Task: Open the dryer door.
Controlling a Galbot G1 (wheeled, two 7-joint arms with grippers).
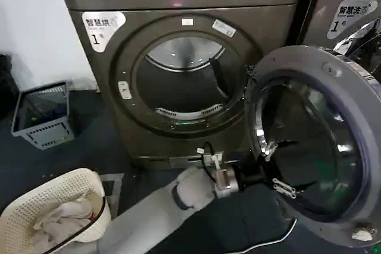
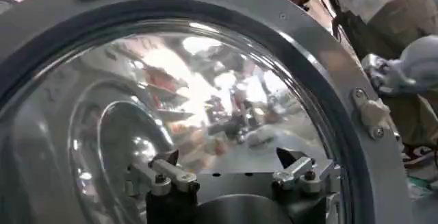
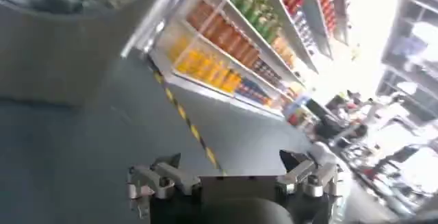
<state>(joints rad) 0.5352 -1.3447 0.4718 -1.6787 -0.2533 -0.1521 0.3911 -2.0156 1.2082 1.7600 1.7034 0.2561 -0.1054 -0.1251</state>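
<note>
While one dryer door [image 1: 315,141] is swung wide at the right of the bronze-brown dryer [image 1: 178,75], its pale grey plastic ring and dark domed glass are faced by the left gripper [image 1: 280,168], whose fingers are spread wide against the glass. Two baskets are seen: a cream perforated laundry basket [image 1: 50,212] and a grey crate [image 1: 41,117]. The right gripper [image 3: 236,170] is held parted over dark flooring.

Dim laundry corner, bright shop beyond

Glare streaks the dryer door [image 2: 205,109] glass, warping its reflections. The right wrist view is motion-blurred, with blown-out light at one side. The drum interior [image 1: 184,81] lies shadowed.
</note>
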